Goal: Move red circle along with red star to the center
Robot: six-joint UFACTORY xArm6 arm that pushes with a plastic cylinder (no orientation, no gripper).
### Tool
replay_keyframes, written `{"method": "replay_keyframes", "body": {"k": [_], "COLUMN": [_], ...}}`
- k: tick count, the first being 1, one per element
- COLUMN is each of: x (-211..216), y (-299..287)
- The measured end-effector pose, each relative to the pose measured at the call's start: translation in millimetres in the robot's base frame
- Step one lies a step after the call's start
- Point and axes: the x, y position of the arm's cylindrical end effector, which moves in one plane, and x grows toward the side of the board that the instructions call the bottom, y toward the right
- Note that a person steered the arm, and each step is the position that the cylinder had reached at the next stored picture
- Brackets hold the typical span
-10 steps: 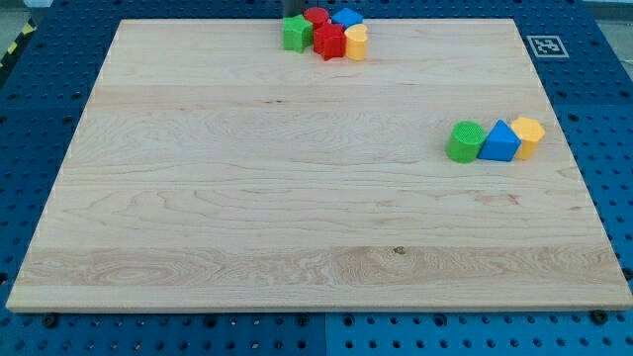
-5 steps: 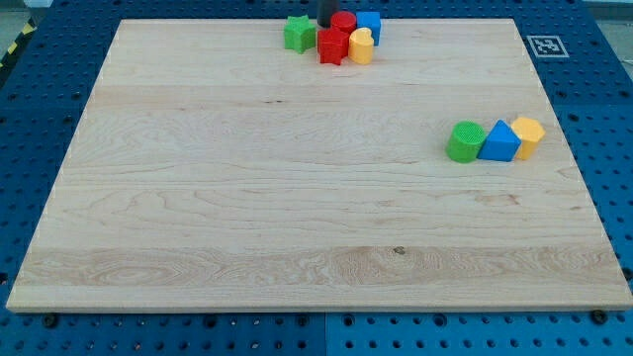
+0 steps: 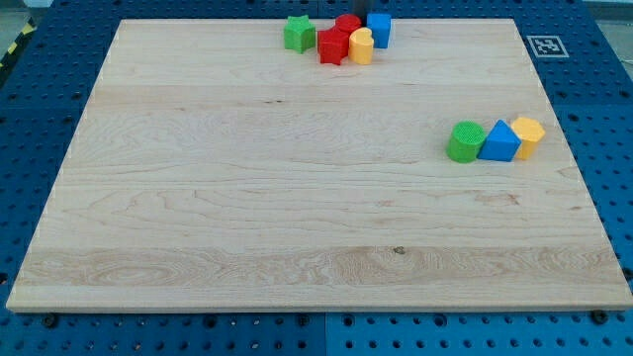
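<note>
The red circle (image 3: 347, 24) and the red star (image 3: 333, 45) sit touching near the middle of the board's top edge. A green star (image 3: 299, 33) lies just to their left. A yellow block (image 3: 361, 45) touches the red star's right side. A blue block (image 3: 379, 29) stands right of the red circle. Only a dark sliver of my rod shows at the view's top; my tip (image 3: 358, 11) is just behind the red circle, between it and the blue block.
A green circle (image 3: 464, 141), a blue block (image 3: 501, 141) and a yellow block (image 3: 528, 134) sit in a row at the board's right side. A black-and-white marker (image 3: 545, 45) is at the board's top right corner. Blue perforated table surrounds the wooden board (image 3: 297, 218).
My rod moved right along the top edge, from behind the green star to behind the red circle. The red circle and the blue block shifted right; the blue block separated slightly.
</note>
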Motion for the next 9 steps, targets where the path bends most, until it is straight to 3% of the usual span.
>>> {"method": "replay_keyframes", "body": {"k": [3, 5, 9], "x": [60, 100, 127], "y": [-66, -81, -92]}}
